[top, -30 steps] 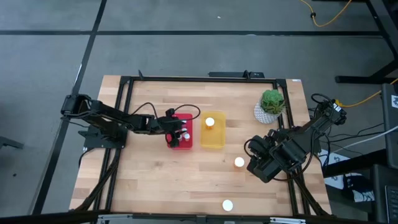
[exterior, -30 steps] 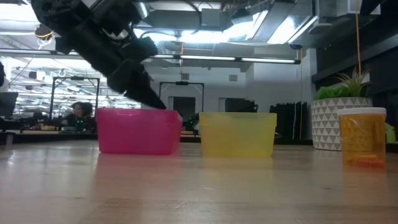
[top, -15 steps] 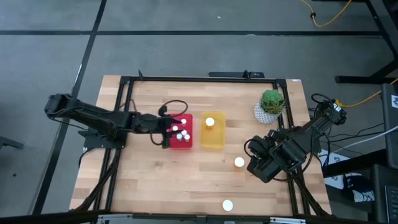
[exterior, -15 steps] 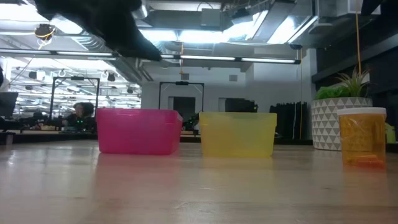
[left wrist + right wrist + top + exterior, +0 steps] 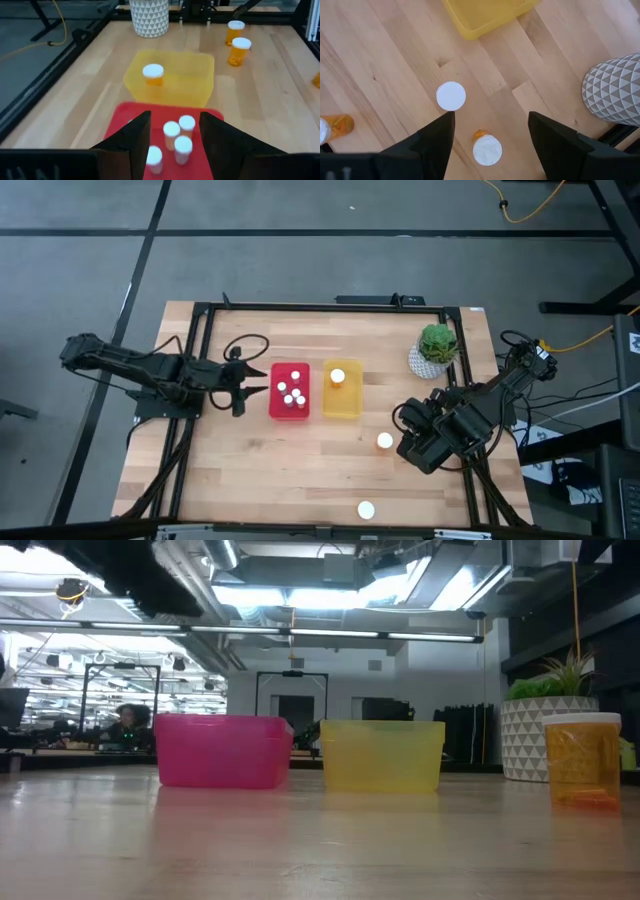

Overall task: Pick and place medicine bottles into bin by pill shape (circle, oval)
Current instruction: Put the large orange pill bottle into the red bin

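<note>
Bottles: I count five white-capped ones in the red bin (image 5: pixel 289 391), one in the yellow bin (image 5: pixel 342 389), and two loose on the table (image 5: pixel 250 470), one (image 5: pixel 384 441) just off the right gripper and one (image 5: pixel 366 509) near the front edge. In the low view an orange bottle stands at the right, and the plant pot (image 5: pixel 436 348) sits behind it. I can read no label or writing on any bottle or bin.

The two bins stand side by side mid-table with a narrow gap between them. Bare wood lies open in front of them and toward the left rail.

My left gripper (image 5: pixel 240 388) sits just left of the red bin, apart from it, fingers (image 5: pixel 132 142) parted and gripping nothing. My right gripper (image 5: pixel 418 442) hangs over the right side of the table, jaws spread and empty, with two loose bottles below in its wrist view.
</note>
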`<state>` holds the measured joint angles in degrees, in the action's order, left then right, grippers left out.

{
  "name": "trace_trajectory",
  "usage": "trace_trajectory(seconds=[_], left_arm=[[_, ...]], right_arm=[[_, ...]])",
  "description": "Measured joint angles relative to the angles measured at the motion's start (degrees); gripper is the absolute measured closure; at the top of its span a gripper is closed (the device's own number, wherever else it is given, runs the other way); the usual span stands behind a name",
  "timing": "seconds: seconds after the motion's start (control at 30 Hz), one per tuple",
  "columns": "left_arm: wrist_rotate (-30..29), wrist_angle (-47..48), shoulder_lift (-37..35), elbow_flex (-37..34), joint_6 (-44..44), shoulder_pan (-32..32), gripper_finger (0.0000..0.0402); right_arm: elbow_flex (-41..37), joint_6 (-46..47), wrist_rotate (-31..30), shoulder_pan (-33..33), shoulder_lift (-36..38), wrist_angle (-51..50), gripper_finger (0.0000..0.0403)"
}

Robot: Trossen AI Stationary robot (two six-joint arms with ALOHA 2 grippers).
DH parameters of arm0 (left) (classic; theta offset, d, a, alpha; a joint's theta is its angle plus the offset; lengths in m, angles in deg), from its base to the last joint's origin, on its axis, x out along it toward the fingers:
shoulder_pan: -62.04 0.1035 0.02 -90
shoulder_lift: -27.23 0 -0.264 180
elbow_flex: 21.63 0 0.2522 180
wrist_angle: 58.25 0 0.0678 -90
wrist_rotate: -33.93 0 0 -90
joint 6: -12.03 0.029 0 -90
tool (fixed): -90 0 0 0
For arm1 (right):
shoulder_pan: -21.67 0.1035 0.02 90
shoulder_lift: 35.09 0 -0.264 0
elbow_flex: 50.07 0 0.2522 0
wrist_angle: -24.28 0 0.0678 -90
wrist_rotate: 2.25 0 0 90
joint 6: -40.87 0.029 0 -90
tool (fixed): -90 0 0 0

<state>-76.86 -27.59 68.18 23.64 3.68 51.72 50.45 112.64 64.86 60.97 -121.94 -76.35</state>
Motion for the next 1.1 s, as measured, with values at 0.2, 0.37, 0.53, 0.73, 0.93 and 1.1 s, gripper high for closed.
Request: trace_trajectory(seconds=[0.2, 0.37, 0.53, 0.73, 0.93, 1.1], left_arm=[[-1.4, -1.3, -1.4, -4.9, 0.3, 0.0, 0.0242], [-3.3, -4.8, -6.0, -11.3, 2.7, 0.1, 0.0242], [-3.4, -11.4, -13.5, -20.0, 1.5, 0.1, 0.0242], [-6.9, -18.3, -22.7, -27.4, 3.8, 0.3, 0.0242], [-5.7, -18.9, -28.6, -30.3, 6.8, 3.0, 0.0242], [-1.8, -19.3, -29.7, -30.6, 9.0, 5.6, 0.0242]], right_arm=[[0.0, 0.0, 0.0, 0.0, 0.0, 1.1, 0.0149], [0.0, 0.0, 0.0, 0.0, 0.0, 1.4, 0.0149], [0.0, 0.0, 0.0, 0.0, 0.0, 1.4, 0.0149], [0.0, 0.0, -0.1, 0.0, 0.0, 1.4, 0.0149], [0.0, 0.0, -0.1, 0.0, 0.0, 1.4, 0.0149], [0.0, 0.0, -0.1, 0.0, 0.0, 1.5, 0.0149]])
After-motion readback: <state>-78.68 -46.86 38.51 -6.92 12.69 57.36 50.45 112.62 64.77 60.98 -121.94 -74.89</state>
